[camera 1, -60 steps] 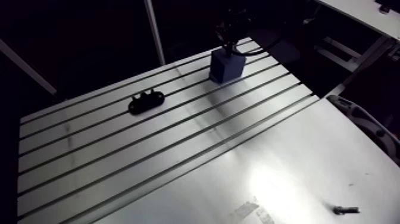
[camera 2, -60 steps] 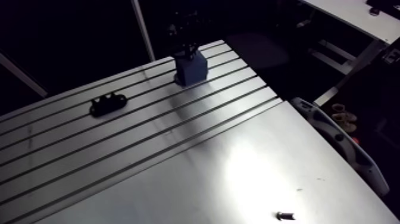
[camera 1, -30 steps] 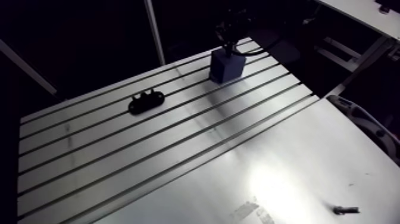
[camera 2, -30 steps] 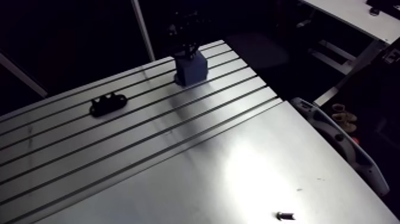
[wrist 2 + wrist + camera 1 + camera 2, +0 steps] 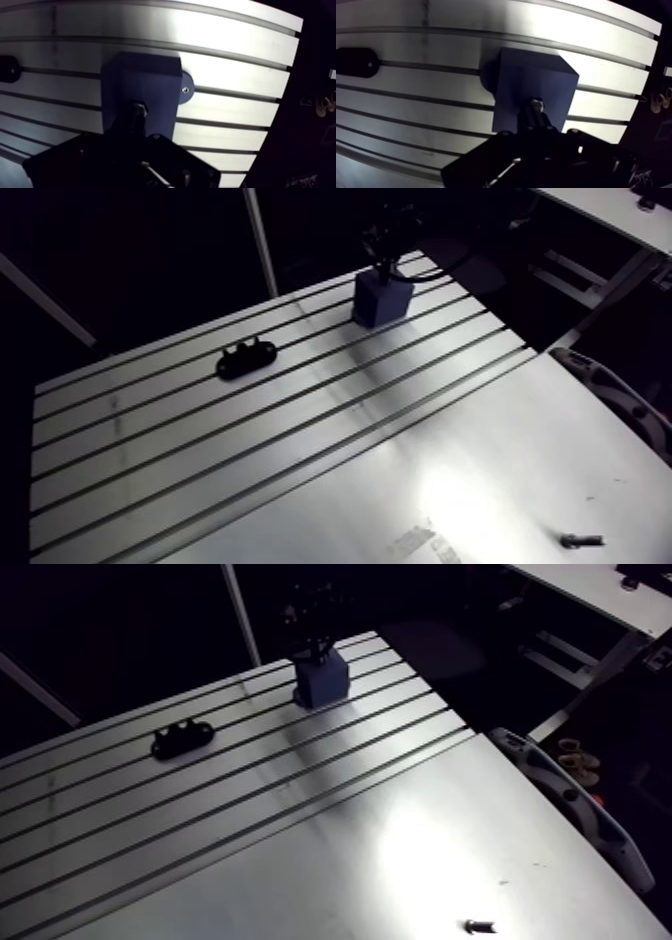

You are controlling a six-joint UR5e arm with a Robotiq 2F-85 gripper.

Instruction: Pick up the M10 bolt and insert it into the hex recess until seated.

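Claw [image 5: 536, 119] grips bolt [image 5: 536, 104] above blue block [image 5: 528, 75] on slotted aluminium table [image 5: 250, 450]

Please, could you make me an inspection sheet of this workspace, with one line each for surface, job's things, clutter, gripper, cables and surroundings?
Surface: slotted aluminium table, joined to a smooth plate with strong glare.
Job's things: blue block stands at the table's far end; a metal bolt tip shows just over it, at the gripper. Hex recess not visible.
Clutter: black bracket on the slots, apart from the block; small loose bolt lying on the smooth plate.
Gripper: gripper over the blue block; too dark to judge its state.
Cables: nothing seen on the table.
Surroundings: grey curved part beside the plate's edge.
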